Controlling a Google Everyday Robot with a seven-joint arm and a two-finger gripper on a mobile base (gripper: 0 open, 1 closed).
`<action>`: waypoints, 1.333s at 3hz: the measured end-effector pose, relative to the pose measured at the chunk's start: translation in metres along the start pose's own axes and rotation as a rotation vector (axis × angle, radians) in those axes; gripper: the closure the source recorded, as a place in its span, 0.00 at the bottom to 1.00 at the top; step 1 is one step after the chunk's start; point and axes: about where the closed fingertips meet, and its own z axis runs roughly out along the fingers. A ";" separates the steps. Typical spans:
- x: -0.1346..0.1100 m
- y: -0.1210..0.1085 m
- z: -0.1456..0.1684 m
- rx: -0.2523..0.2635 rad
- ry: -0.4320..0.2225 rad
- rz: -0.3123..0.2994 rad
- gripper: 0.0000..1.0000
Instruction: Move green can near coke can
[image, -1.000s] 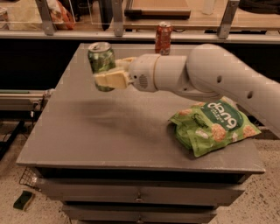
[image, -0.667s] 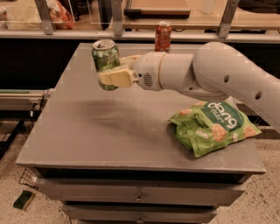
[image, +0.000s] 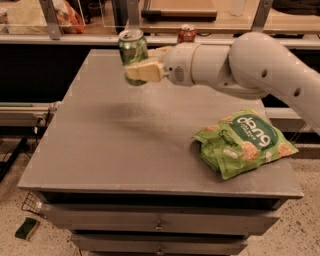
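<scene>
The green can (image: 132, 51) is held in the air above the far left part of the grey table (image: 125, 145). My gripper (image: 141, 68) is shut on it, gripping its side from the right, with cream-coloured fingers (image: 146, 71) wrapped around it. The can stands upright, silver top up. The coke can (image: 186, 33) stands at the far edge of the table, to the right of the green can; my white arm (image: 250, 70) hides its lower part.
A flat green "dang" snack bag (image: 243, 143) lies on the right side of the table. A counter with shelves runs behind the table's far edge. A small green object (image: 26, 228) lies on the floor at lower left.
My gripper has carried the green can up and toward the far edge of the table, a little to the right, closer to the coke can.
</scene>
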 end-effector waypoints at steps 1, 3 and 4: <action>-0.010 -0.078 -0.003 0.077 -0.001 -0.065 1.00; -0.038 -0.224 -0.068 0.354 0.010 -0.136 1.00; -0.021 -0.256 -0.088 0.432 0.026 -0.111 1.00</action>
